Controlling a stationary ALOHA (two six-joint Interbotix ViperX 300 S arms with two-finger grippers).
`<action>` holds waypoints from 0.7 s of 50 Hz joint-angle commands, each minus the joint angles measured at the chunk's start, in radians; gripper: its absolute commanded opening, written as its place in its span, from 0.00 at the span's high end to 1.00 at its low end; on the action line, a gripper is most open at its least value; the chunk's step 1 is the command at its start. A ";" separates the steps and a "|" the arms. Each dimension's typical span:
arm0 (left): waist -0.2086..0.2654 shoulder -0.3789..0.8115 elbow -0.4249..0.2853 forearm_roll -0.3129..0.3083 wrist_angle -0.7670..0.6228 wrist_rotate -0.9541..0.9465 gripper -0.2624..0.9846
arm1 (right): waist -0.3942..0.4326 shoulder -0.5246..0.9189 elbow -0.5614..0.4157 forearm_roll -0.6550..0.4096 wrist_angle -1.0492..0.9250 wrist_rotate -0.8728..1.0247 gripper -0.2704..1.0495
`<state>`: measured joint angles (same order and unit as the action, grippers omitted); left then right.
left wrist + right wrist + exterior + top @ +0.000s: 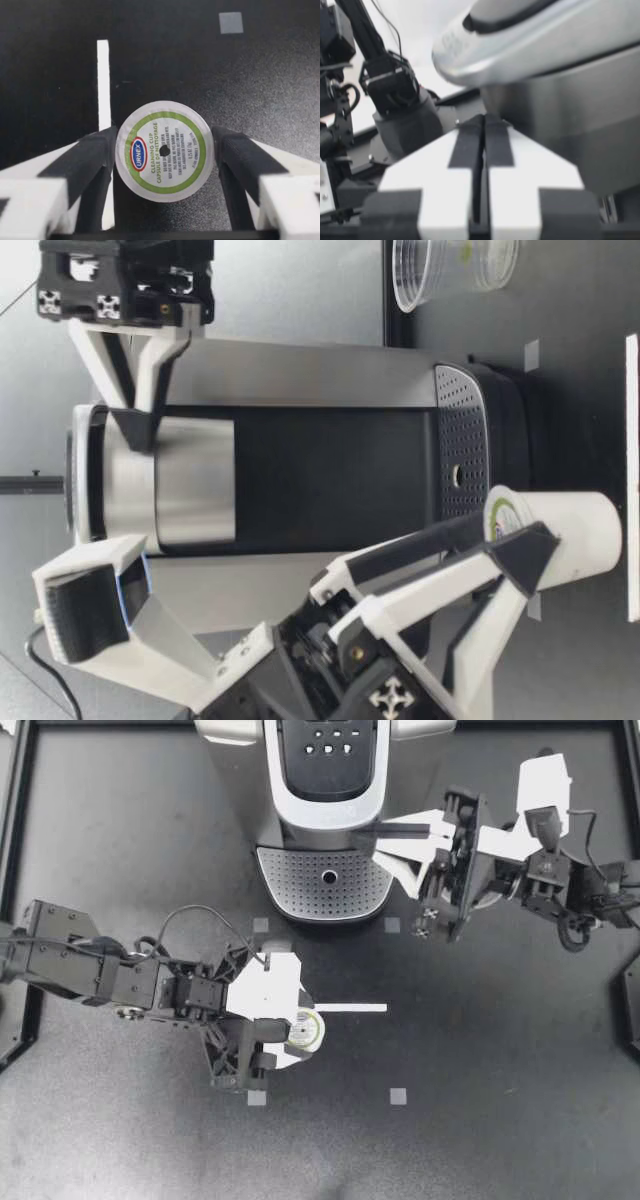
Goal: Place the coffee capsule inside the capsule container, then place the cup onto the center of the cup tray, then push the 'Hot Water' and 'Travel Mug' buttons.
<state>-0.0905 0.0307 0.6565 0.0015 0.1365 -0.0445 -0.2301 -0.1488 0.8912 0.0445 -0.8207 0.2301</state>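
Two arms are at work, and the first job, getting the capsule into the machine, is the one in hand. My left gripper [298, 1038] is over the near left of the dark table [500, 1120]. Its fingers [95, 160] press on both sides of the small white coffee capsule with a green ring on its foil top [305, 1032]. The capsule is held upright in the air above the table, near of the tall silver and black coffee machine [325, 780] and well apart from it.

My right gripper [384, 838] is far right, just beside the machine's top part, with its two fingers closed together on nothing.

The machine's lid looks shut. I think it must be lifted next, and my right gripper is well placed for that. Then my left arm must raise the capsule and drop it in.

One clear plastic cup [455, 265] waits on the right. The silver cup tray with little holes [322, 885] has nothing on it.
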 commanded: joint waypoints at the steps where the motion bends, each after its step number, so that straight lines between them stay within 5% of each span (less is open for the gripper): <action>1: 0.000 -0.032 -0.014 -0.002 -0.008 0.000 0.42 | -0.011 -0.028 -0.026 0.002 -0.032 -0.003 0.71; 35: -0.002 -0.032 -0.020 -0.002 -0.008 0.000 0.42 | -0.055 -0.054 -0.124 -0.005 -0.103 -0.011 0.71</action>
<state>-0.0905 0.0322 0.6550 0.0015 0.1381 -0.0445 -0.2684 -0.1733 0.8007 0.0430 -0.9189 0.2209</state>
